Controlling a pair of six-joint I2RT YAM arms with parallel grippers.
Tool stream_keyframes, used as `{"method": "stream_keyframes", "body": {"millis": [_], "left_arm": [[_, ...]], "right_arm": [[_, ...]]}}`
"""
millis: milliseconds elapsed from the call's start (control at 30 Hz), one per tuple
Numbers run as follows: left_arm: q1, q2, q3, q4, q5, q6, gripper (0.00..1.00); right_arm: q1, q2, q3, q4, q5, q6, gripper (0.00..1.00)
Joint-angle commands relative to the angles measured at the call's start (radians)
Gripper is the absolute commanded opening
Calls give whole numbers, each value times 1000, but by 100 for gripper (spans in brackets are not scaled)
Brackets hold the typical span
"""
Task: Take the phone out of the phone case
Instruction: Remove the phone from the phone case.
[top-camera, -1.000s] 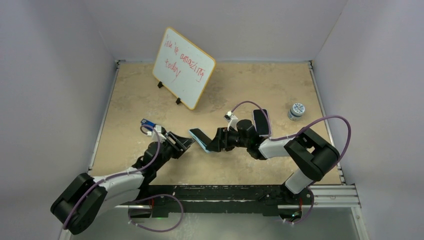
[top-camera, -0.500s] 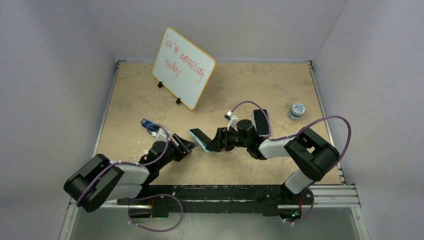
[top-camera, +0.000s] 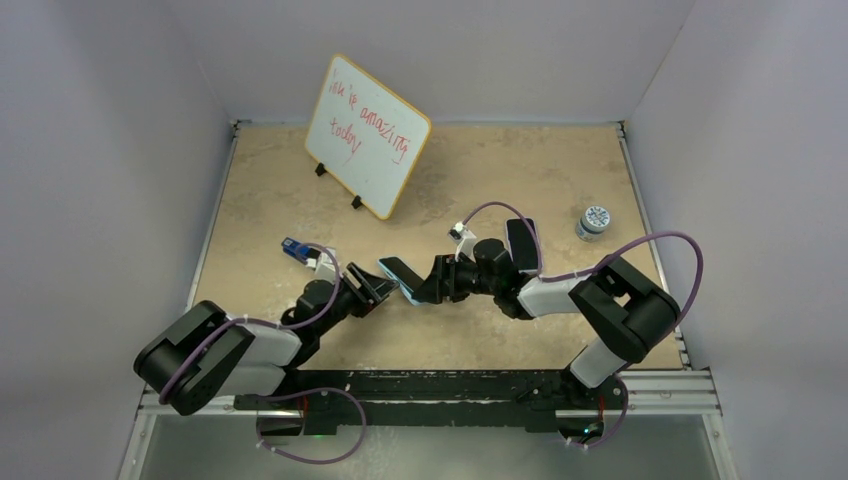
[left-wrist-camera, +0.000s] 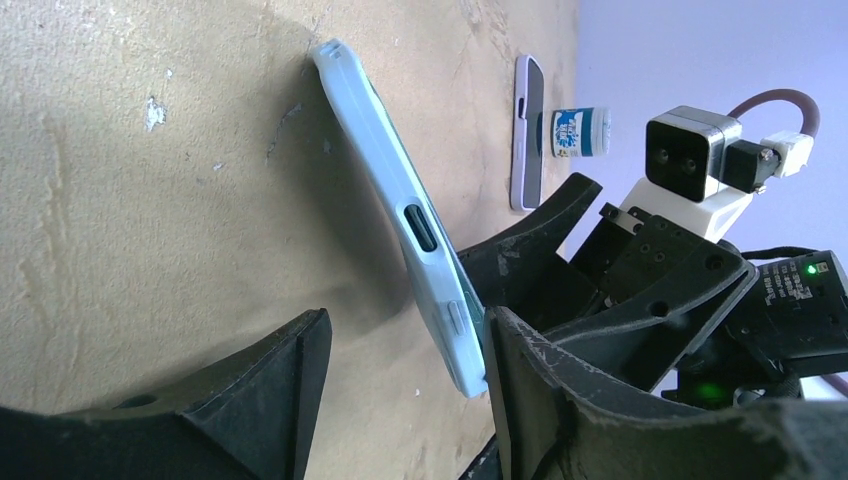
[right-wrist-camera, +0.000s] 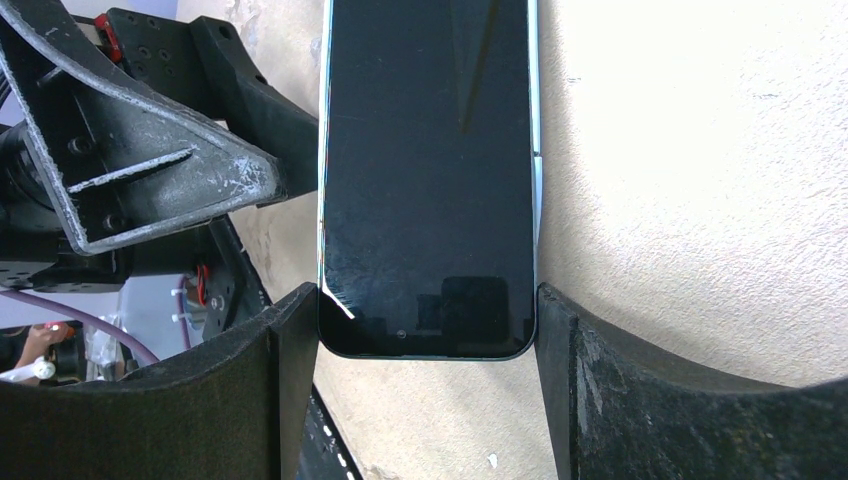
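Observation:
The phone in its light blue case (top-camera: 399, 272) is tilted, one end on the table and the other raised. My right gripper (top-camera: 424, 291) is shut on its raised end, the fingers pressing both long sides; in the right wrist view the black screen (right-wrist-camera: 428, 170) sits between the gripper (right-wrist-camera: 428, 305) pads. My left gripper (top-camera: 377, 290) is open just left of the phone. In the left wrist view the case's edge with its port (left-wrist-camera: 400, 200) lies inside the open gripper (left-wrist-camera: 402, 335), and one finger (left-wrist-camera: 520, 360) touches the case's lower corner.
A second phone in a purple case (top-camera: 521, 245) lies behind the right gripper. A small white bottle (top-camera: 593, 222) stands at the right. A whiteboard (top-camera: 367, 135) stands at the back. A small blue object (top-camera: 293, 247) lies left of the left gripper.
My left arm has pulled its elbow in and moved its open gripper to the right, up against the phone. The right gripper and phone have stayed almost still.

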Motion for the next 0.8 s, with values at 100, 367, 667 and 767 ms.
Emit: {"method": "stream_keyframes", "body": {"millis": [100, 367, 667, 767], "left_arm": [[0, 68, 39, 115, 11, 4, 59], [1, 136, 53, 147, 11, -2, 58], [-1, 219, 28, 77, 2, -27, 51], [-1, 272, -9, 99, -9, -44, 46]], "right_arm": [[-3, -35, 15, 16, -21, -5, 0], [-2, -34, 19, 11, -25, -7, 0], [-2, -36, 19, 2, -56, 1, 0], [-3, -34, 19, 7, -62, 8, 0]]}}
